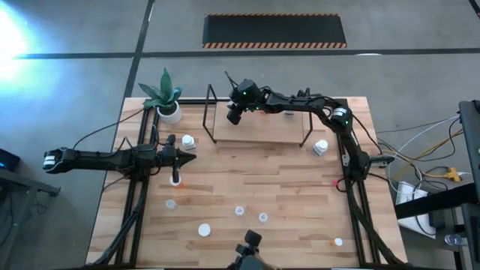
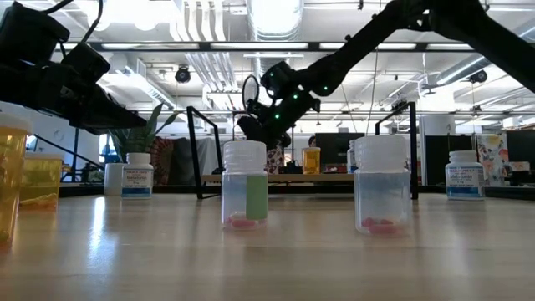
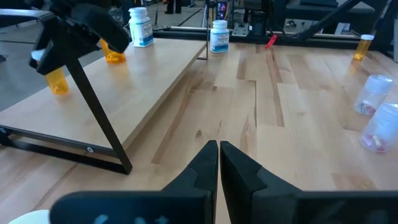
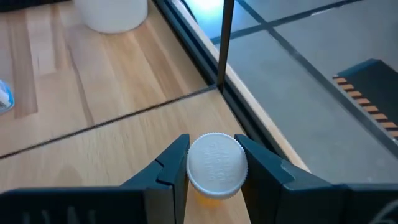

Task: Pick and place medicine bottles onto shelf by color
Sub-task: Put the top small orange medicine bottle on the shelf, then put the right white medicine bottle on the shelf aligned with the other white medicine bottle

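Right wrist view shows you the right gripper (image 4: 211,163) clamped on a ribbed white cap of an orange bottle (image 4: 214,167) above the pale wood shelf (image 4: 93,162); left gripper (image 3: 219,163) is closed, empty.

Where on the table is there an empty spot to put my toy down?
Bare wood lies between the shelf in back and the clear bottles up front. It is crowded by the plant pot, where the left gripper sits shut beside two bottles.
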